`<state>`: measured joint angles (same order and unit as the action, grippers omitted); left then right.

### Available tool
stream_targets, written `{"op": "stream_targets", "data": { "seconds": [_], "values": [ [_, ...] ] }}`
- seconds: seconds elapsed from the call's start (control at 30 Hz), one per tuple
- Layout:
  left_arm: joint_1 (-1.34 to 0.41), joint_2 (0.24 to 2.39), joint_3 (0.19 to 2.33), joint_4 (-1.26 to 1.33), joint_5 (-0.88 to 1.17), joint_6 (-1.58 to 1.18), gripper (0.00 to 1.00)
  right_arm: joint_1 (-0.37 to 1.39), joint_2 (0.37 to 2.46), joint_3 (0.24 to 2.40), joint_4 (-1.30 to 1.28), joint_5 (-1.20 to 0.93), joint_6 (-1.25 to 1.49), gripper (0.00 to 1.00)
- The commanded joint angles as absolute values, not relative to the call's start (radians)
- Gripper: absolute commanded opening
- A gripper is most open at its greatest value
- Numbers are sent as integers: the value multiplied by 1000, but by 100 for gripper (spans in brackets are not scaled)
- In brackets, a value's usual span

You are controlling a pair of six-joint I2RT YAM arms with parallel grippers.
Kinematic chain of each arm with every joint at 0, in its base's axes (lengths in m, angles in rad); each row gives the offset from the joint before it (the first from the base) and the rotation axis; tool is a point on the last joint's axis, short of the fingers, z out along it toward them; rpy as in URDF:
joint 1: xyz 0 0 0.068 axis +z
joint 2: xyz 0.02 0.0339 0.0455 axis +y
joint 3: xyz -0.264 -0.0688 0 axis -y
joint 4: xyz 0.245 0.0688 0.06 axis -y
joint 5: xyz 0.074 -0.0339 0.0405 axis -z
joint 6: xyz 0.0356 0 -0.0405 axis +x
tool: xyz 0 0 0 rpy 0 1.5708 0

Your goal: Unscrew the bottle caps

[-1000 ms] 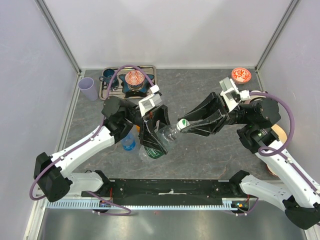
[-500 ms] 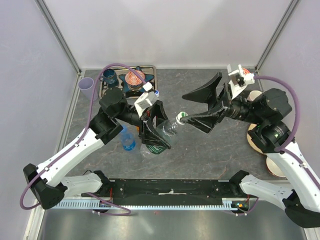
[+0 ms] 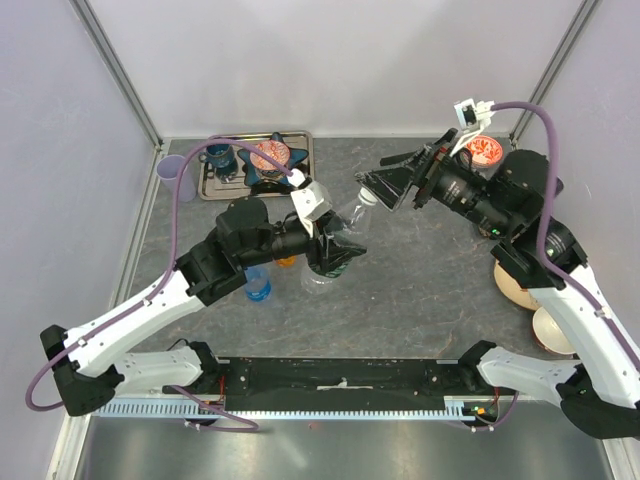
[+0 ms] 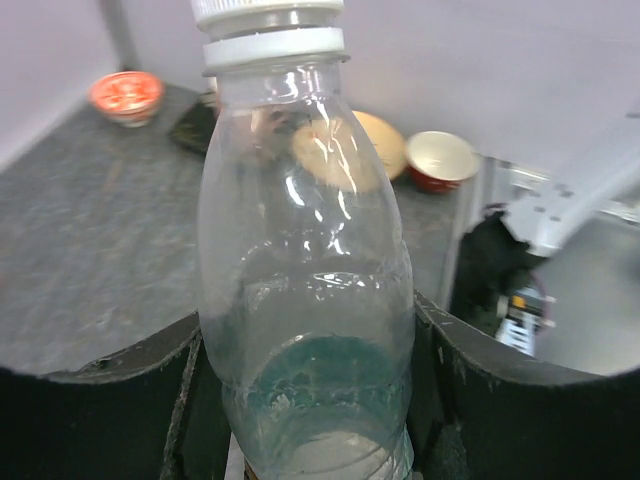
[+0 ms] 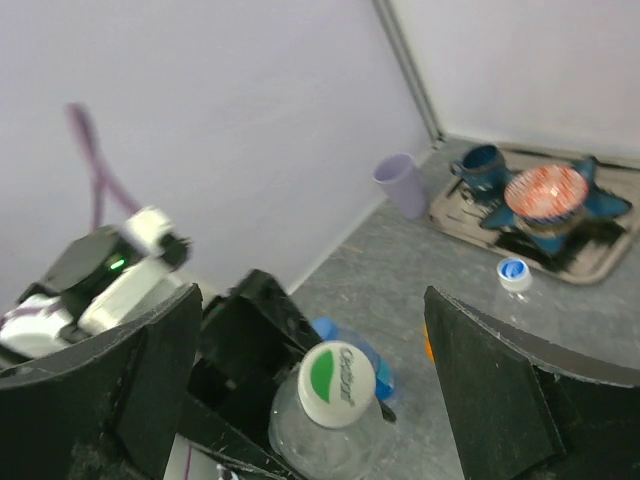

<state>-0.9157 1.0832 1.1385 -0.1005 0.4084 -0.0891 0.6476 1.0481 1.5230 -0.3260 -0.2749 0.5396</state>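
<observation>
My left gripper (image 3: 333,250) is shut on the lower body of a clear plastic bottle (image 3: 342,232), which it holds tilted off the table with the neck pointing far and right. In the left wrist view the bottle (image 4: 305,250) fills the space between both fingers. Its cap, white with a green mark (image 5: 337,384), sits on the neck (image 3: 366,199). My right gripper (image 3: 386,180) stands open just beyond the cap; its fingers (image 5: 500,390) flank it without touching. A white and blue cap (image 5: 514,272) sits on a clear bottle standing near the tray.
A blue bottle (image 3: 258,285) and an orange item (image 3: 287,262) lie under the left arm. A metal tray (image 3: 213,190) at the far left holds a blue mug (image 3: 220,157) and a patterned bowl (image 3: 268,158). A purple cup (image 3: 173,178) stands beside it. Bowls (image 3: 484,150) (image 3: 520,285) sit at the right.
My right gripper let go of the cap, opened wide and drew back up and away. The left arm swung the bottle's neck toward the far right.
</observation>
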Motion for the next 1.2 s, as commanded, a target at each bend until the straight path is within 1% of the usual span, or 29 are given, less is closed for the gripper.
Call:
{"op": "stream_targets", "data": {
  "seconds": [0.0, 0.07, 0.2, 0.27, 0.6, 0.7, 0.8, 0.83, 0.93, 1.17],
  "values": [
    [-988, 1065, 1121, -71, -64, 55, 50, 650, 1066, 1552, -416, -121, 594, 98],
    [-1018, 1071, 1120, -57, -180, 69, 50, 650, 1071, 1546, -419, -104, 612, 98],
    [-1054, 1091, 1124, -46, -284, 97, 49, 650, 1094, 1546, -429, -90, 618, 97],
    [-1074, 1100, 1124, -41, -320, 113, 49, 650, 1103, 1549, -428, -100, 623, 95],
    [-1106, 1109, 1115, -23, -350, 138, 49, 650, 1158, 1532, -396, -129, 638, 90],
    [-1108, 1109, 1112, -20, -353, 143, 49, 652, 1164, 1532, -391, -127, 635, 86],
    [-1109, 1111, 1111, -17, -353, 141, 49, 652, 1166, 1528, -384, -129, 635, 79],
    [-1109, 1108, 1108, -18, -353, 143, 49, 652, 1166, 1525, -383, -132, 638, 74],
    [-1109, 1109, 1108, -15, -353, 143, 49, 652, 1167, 1519, -377, -136, 640, 70],
    [-1111, 1114, 1106, -12, -354, 143, 49, 658, 1175, 1511, -370, -153, 644, 69]
  ]
}}
